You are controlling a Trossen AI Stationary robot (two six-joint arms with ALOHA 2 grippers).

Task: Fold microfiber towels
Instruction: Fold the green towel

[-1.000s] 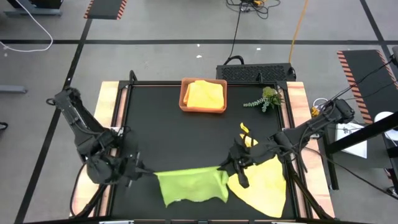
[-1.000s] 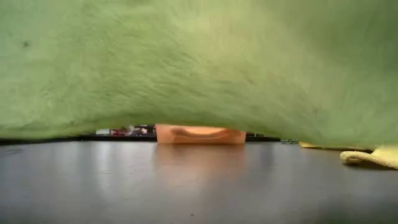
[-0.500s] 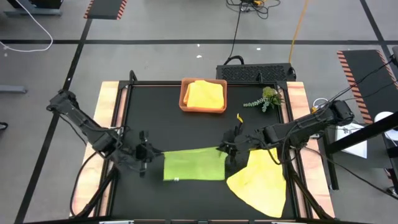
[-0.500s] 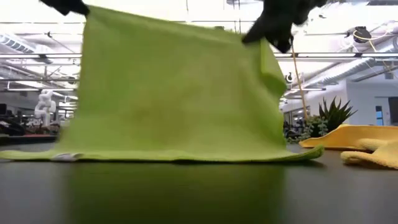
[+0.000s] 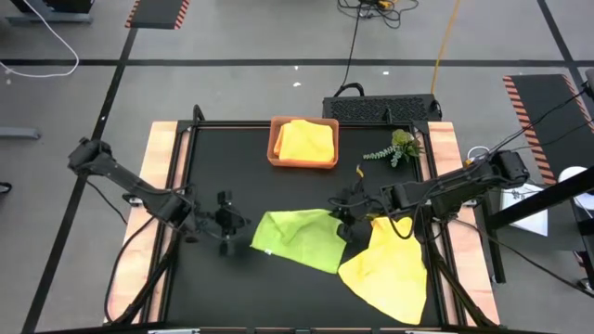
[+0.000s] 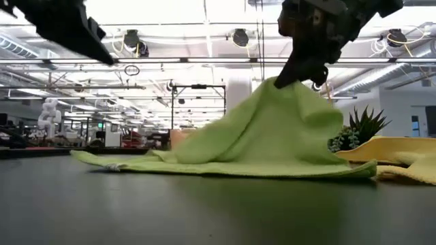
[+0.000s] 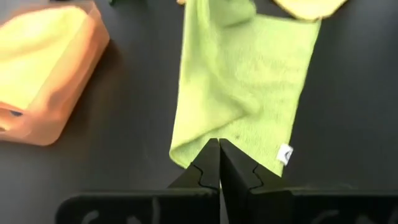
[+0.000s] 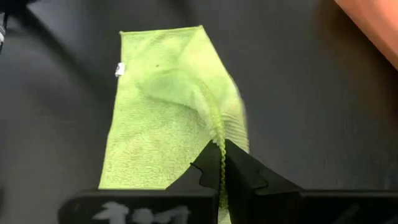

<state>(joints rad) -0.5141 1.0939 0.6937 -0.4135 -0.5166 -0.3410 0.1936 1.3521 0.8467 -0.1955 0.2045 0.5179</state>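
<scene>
The lime green towel (image 5: 297, 239) lies on the black mat near the table's middle. Its right end rises in a peak (image 6: 279, 92) to my right gripper (image 5: 342, 220), which is shut on it. The left corner (image 6: 88, 158) rests flat on the table. My left gripper (image 5: 234, 225) is shut with nothing in it. It hangs above and just left of the towel's left edge, clear of it in the low view (image 6: 95, 47). A yellow towel (image 5: 390, 269) lies spread at the right front. My right gripper pinches a gathered bit of the green towel's right end (image 8: 217, 140) between its two fingers. The fingers slant down from the table's right side. The cloth is drawn up to them in a ridge, and the remainder (image 8: 161, 124) lies on the table.
An orange tray (image 5: 275, 148) with a folded yellow towel (image 5: 304, 141) stands at the far middle. A green plant sprig (image 5: 397, 148) lies to its right. Bare black mat spreads left of and in front of the green towel.
Both grippers have carried the hanging green towel from the near edge toward the far edge and downward. Its lower part came to lie on the mat. The left corner has dropped out of my left gripper and lies flat. My right gripper keeps its hold.
</scene>
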